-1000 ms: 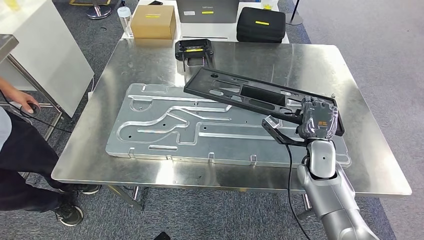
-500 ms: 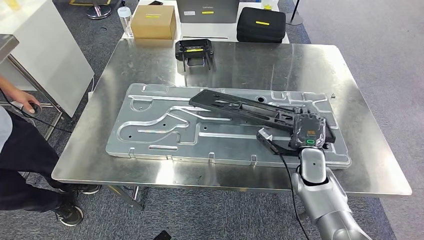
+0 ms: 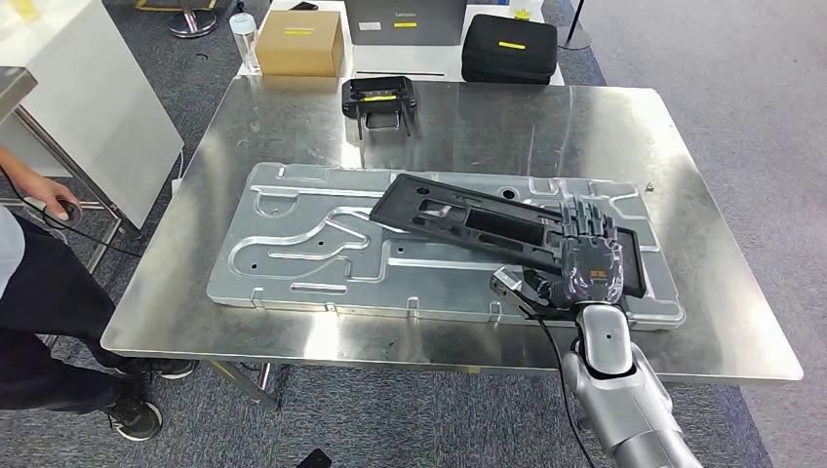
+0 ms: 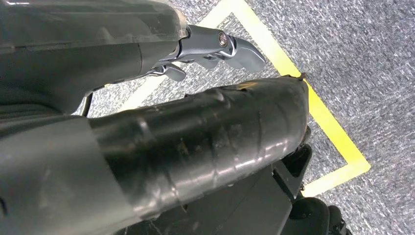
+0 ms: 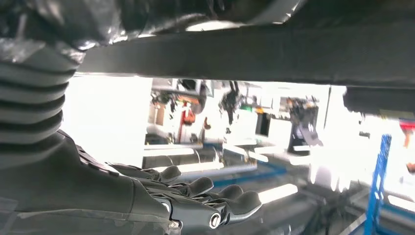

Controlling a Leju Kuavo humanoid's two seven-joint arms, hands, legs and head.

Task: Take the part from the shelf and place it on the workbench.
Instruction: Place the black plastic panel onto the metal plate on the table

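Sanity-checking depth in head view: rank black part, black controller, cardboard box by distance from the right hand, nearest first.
1. Black part: under the right hand, lying on the grooved metal plate.
2. Black controller: at the workbench's far edge, left of the hand.
3. Cardboard box: beyond the workbench, farther left.

— What sort of place is this?
— A workshop or robot test lab. A steel workbench (image 3: 293,127) stands on grey carpet (image 3: 751,107), bearing a machined metal plate (image 3: 293,253).
— Anything else?
— Black equipment cases (image 3: 508,47) and a cardboard box (image 3: 298,42) sit behind the workbench, a controller (image 3: 378,95) sits on it, yellow tape (image 4: 318,112) marks the floor — and a person (image 3: 39,283) stands beside the bench.
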